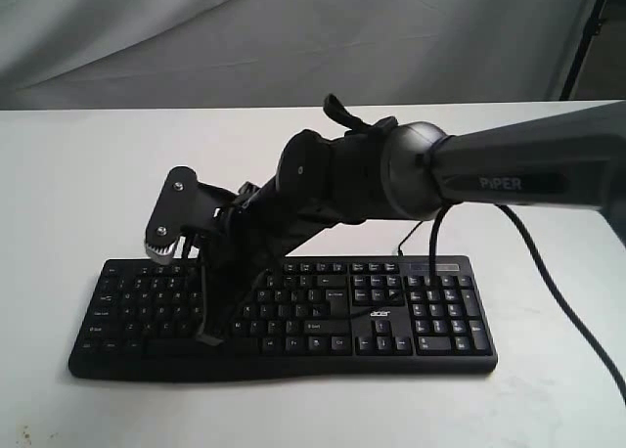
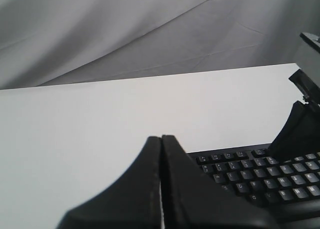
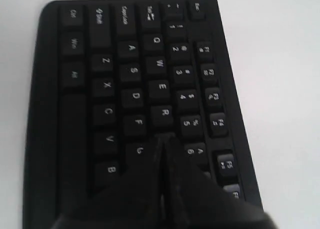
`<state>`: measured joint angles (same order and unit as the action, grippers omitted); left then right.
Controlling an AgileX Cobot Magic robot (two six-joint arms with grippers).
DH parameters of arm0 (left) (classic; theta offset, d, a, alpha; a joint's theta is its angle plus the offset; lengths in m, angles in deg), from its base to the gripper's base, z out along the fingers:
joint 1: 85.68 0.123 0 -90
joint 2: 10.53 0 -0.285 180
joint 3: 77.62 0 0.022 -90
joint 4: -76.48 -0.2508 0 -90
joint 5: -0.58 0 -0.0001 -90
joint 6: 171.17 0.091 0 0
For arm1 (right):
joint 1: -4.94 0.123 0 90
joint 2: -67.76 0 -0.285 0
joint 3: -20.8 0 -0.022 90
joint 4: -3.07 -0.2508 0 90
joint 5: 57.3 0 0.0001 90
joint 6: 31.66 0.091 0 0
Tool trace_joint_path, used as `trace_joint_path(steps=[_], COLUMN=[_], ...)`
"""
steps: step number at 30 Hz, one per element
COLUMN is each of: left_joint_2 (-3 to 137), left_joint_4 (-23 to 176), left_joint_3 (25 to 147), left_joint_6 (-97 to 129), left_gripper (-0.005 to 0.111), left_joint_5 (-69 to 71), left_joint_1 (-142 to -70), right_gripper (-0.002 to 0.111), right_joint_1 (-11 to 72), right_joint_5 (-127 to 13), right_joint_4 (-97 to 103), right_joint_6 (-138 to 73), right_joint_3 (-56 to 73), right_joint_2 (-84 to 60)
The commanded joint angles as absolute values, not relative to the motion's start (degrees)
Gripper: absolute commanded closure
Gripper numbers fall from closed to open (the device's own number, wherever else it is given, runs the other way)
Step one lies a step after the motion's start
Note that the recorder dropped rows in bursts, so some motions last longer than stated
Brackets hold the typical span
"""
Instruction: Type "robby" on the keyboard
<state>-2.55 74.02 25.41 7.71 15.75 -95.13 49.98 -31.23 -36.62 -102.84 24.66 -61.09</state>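
The black keyboard (image 1: 323, 321) with a white "acer" logo lies along the front of the white table. My right arm reaches across it from the right. My right gripper (image 3: 164, 138) is shut and empty, pointing down at the letter keys. Its tips sit right beside the R key (image 3: 161, 112), between the 5 and F keys, hiding the key under them. In the exterior view the right gripper (image 1: 202, 306) blends into the black keys. My left gripper (image 2: 161, 137) is shut and empty, above bare table beside the keyboard's (image 2: 260, 179) left end. It does not show in the exterior view.
A white table (image 1: 88, 174) carries the keyboard, backed by a grey cloth (image 1: 147, 37). The right arm's black cable (image 1: 548, 282) trails over the table at the right. Part of the right arm (image 2: 302, 129) shows in the left wrist view over the keys.
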Motion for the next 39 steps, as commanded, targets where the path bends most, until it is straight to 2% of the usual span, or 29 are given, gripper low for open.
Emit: trace_joint_path(steps=[1,12,39], left_joint_2=[-2.7,-2.7,-2.7], left_joint_4=[73.7,73.7,73.7], left_joint_3=[25.2,25.2,25.2], left_joint_6=[7.5,7.5,7.5], left_gripper=[0.107,0.107,0.107], left_joint_5=[15.4,15.4,15.4], left_joint_1=[-95.5,-95.5,-95.5], right_gripper=[0.108,0.108,0.108], right_joint_1=[48.9,48.8,48.8], right_joint_5=[-31.7,-26.8,-30.1], right_joint_4=[-36.4,-37.9,-35.5], right_joint_6=[-103.8,-104.9,-103.5], right_joint_3=[24.3,29.8,29.7], right_joint_2=[-62.1,-64.9,-67.1])
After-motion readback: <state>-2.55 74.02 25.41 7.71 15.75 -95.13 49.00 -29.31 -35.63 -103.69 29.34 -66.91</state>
